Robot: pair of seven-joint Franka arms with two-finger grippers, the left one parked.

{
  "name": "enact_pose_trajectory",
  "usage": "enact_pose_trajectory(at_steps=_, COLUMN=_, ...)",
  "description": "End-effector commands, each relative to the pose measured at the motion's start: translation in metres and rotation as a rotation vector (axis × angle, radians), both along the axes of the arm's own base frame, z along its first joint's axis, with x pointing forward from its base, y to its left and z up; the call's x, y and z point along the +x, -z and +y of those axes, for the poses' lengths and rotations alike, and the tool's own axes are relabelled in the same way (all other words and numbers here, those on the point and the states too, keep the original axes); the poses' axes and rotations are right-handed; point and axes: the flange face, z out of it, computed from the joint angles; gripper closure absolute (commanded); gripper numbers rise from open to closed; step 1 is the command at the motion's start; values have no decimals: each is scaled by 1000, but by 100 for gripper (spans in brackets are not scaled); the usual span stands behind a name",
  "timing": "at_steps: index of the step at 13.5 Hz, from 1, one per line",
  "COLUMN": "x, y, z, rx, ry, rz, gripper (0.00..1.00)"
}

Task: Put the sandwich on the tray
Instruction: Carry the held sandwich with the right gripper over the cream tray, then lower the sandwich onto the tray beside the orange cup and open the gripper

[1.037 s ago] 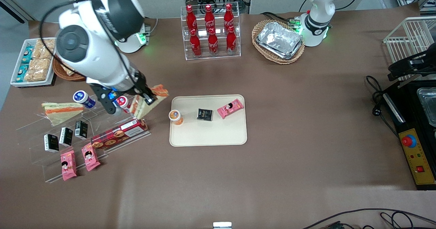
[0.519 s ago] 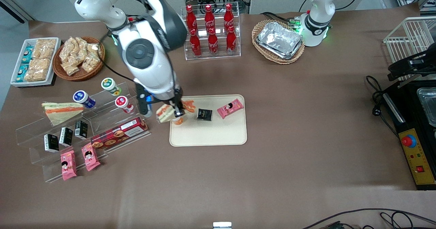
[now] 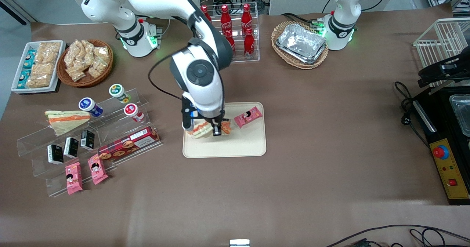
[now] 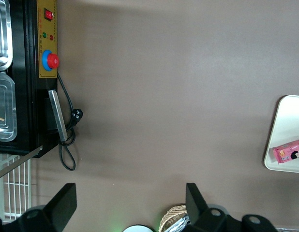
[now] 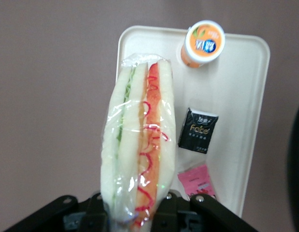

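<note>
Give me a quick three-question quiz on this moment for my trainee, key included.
1. True or false: the claw is shut on the clear-wrapped triangular sandwich.
2. Which item lies on the cream-beige rectangular plastic tray: A) red cola bottle, B) pink snack packet, C) foil tray?
3. Fill in: the sandwich hangs above the ____.

Key: 1 true; 2 B; 3 tray.

The front view looks steeply down over the whole surface (image 3: 315, 137). The right wrist view looks close along the claw (image 5: 132, 212) onto the tray (image 5: 246, 111). The left wrist view looks straight down, sharing the tray's (image 4: 285, 135) edge.
</note>
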Motion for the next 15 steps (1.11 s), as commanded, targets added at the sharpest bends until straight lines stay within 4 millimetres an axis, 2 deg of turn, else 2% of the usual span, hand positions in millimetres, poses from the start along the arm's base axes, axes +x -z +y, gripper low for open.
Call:
enact_pose_trajectory(at_steps=1, x=7, y=34, z=20, rx=-7, ry=72, rz=-42, gripper=100)
enact_pose_trajectory(at_steps=2, x=9, y=47, z=22, rx=-12, ry=93, rz=-53, gripper=100)
enact_pose_trajectory(at_steps=8, x=6, y=99, z=34, rx=-16, ry=130, rz=-62, gripper=100)
enact_pose_trajectory(at_steps=15, x=9, y=132, z=36, rx=4, ry=141, rz=-76, gripper=100)
